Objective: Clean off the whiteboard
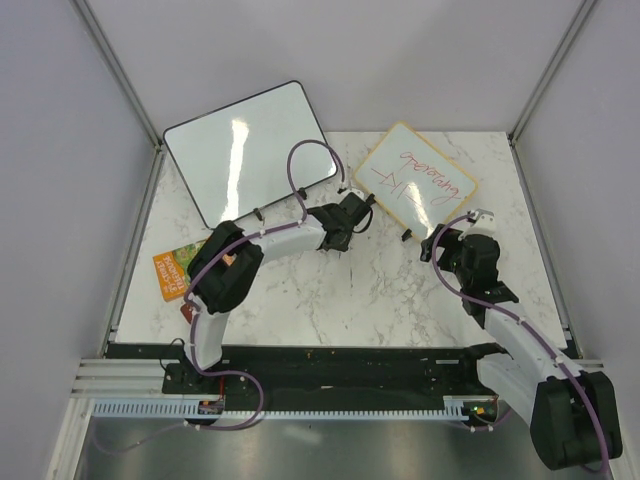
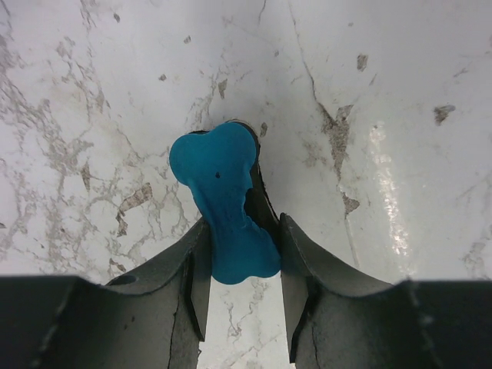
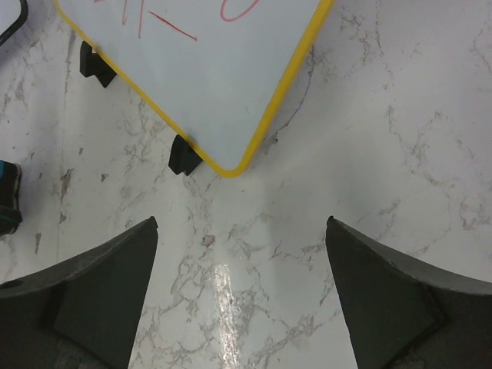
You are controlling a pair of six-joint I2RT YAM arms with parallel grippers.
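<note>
The whiteboard (image 1: 415, 180) has a thin yellow frame, red handwriting and black clip feet (image 3: 183, 156); it lies at the back right of the marble table. Its near corner shows in the right wrist view (image 3: 207, 69), just ahead of my right gripper (image 3: 242, 223), which is open and empty above the table. In the top view the right gripper (image 1: 447, 243) is by that corner. My left gripper (image 2: 242, 231) is shut on a blue eraser (image 2: 223, 207), held over bare marble. In the top view the left gripper (image 1: 355, 213) is just left of the whiteboard.
A larger black-framed glossy board (image 1: 250, 150) lies at the back left, overhanging the table's edge. An orange packet (image 1: 178, 270) lies at the left edge. Grey walls close in the table on three sides.
</note>
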